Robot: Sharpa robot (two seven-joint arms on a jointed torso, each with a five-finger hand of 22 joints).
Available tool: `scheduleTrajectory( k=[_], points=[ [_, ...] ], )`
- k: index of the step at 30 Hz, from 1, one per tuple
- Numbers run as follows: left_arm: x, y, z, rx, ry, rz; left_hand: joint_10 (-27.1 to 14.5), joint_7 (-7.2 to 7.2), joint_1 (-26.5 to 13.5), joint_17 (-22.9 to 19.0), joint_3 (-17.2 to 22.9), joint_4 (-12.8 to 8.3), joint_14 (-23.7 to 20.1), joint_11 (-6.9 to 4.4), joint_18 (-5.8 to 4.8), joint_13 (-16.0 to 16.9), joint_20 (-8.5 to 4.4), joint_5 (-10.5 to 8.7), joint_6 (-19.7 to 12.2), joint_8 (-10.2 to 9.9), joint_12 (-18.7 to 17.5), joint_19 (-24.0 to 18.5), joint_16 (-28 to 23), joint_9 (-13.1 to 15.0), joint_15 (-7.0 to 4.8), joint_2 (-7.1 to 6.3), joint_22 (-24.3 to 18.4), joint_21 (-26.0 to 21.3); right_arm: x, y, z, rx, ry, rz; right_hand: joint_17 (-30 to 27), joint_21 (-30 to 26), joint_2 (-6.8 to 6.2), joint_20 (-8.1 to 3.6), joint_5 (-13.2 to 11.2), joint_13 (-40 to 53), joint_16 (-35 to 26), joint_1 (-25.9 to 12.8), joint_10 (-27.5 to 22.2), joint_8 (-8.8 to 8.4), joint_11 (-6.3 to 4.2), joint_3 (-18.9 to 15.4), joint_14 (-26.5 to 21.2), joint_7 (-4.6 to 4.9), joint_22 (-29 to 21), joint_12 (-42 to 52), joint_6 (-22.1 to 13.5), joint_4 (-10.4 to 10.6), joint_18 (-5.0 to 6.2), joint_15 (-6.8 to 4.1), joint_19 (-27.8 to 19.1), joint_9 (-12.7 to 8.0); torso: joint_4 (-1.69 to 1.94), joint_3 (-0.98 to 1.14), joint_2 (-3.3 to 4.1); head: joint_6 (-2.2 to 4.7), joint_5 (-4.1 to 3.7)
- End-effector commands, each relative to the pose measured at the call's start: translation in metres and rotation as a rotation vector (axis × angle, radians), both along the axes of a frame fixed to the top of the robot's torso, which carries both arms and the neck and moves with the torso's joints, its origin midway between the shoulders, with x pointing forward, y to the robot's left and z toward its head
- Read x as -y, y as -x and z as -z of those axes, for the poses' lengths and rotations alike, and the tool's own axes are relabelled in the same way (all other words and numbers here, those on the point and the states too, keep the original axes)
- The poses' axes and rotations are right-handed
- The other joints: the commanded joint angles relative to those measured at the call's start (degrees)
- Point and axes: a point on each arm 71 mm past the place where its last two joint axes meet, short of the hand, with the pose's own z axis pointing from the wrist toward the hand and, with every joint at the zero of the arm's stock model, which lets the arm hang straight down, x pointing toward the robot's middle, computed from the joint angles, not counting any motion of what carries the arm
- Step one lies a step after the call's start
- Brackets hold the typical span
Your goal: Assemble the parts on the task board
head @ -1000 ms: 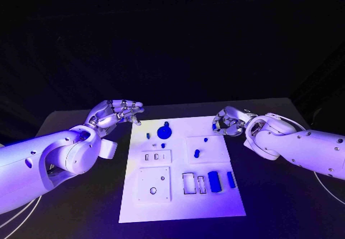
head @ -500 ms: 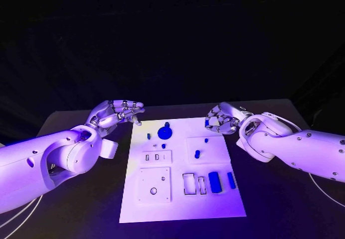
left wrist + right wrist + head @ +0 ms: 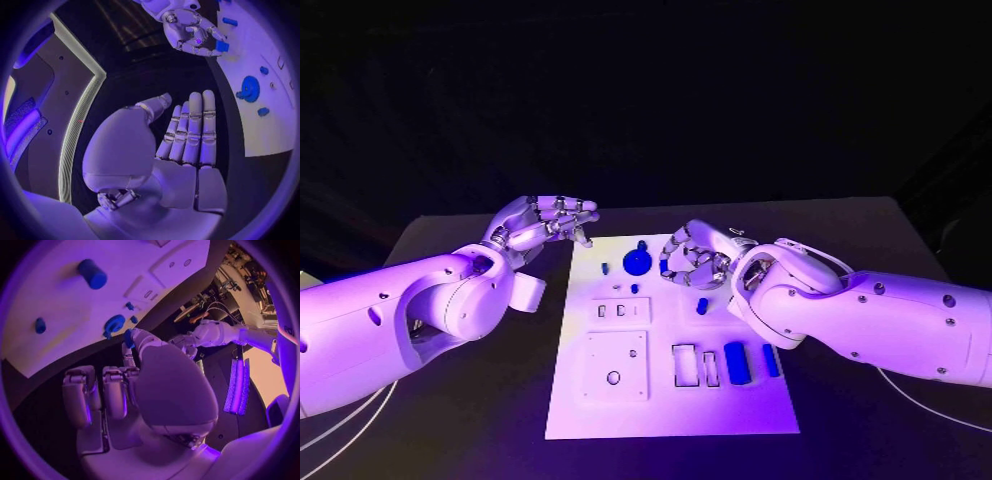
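My fingers pinch a blue part over the board.
My left hand hangs open beside the board's far corner, holding nothing.

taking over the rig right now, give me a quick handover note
Left hand: open, holds nothing, by the far left corner of the task board.
Right hand: over the far part of the board, appears to pinch a small blue part at its fingertips.
On the board: round blue part at the far end, a small blue piece mid-board, two long blue blocks at the near right.
Done: cannot tell that any part is seated.
Left: place the pinched part, then the others.
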Motion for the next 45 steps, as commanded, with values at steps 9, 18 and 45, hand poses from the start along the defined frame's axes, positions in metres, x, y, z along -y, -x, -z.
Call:
scheduleTrajectory(
  k=[9, 18, 45],
  points=[
    [0.006, 0.001, -0.001, 0.005, 0.006, 0.038, -0.11, -0.05, 0.69, -0.17, 0.46, -0.29, -0.33, 0.39, 0.62, -0.09, 0.04, -0.15, -0.34, 0.12, 0.26, -0.61, 0.27, 0.02, -0.04, 0.02, 0.27, 0.59, -0.034, 0.02, 0.024, 0.0, 0.069, -0.036, 15.05, 0.25, 0.17, -0.4, -0.17, 13.12, 0.31, -0.45, 4.18, 0.34, -0.36, 0.36, 6.18, -0.13, 15.08, 0.15, 0.36, -0.08, -0.82, -0.27, 6.0, 0.13, -0.1, 0.04, 0.02, -1.49, 0.81],
    [0.008, 0.002, -0.001, 0.005, 0.002, 0.05, -0.14, -0.04, 0.8, -0.26, 0.54, -0.46, -0.41, 0.39, 0.62, -0.1, 0.04, -0.14, -0.37, 0.12, 0.26, -0.79, 0.28, 0.02, -0.04, 0.0, 0.47, 0.86, -0.052, 0.025, 0.038, -0.006, 0.093, -0.057, 15.05, 0.25, 0.03, -0.39, -0.26, 13.11, 0.31, -0.59, 4.18, 0.36, -0.35, 0.36, 6.18, -0.12, 15.08, 0.14, 0.34, -0.08, -0.82, -0.26, 6.0, 0.14, -0.03, -0.02, 0.05, -1.95, 1.05],
    [0.009, 0.002, -0.001, 0.001, 0.0, 0.057, -0.14, -0.01, 0.9, -0.43, 0.73, -0.66, -0.49, 0.41, 0.62, -0.1, 0.05, -0.13, -0.36, 0.15, 0.28, -1.14, 0.32, 0.02, -0.03, 0.1, 0.85, 1.35, -0.068, 0.024, 0.056, 0.006, 0.145, -0.054, 15.05, 0.25, -1.07, -0.3, -0.81, 13.0, 0.31, -2.0, 4.06, 0.28, -0.24, 0.29, 6.18, 0.03, 15.08, -0.03, -0.14, 0.17, -0.82, -0.12, 6.0, 0.1, 0.03, 0.01, 0.03, -2.42, 1.91]
  ],
)
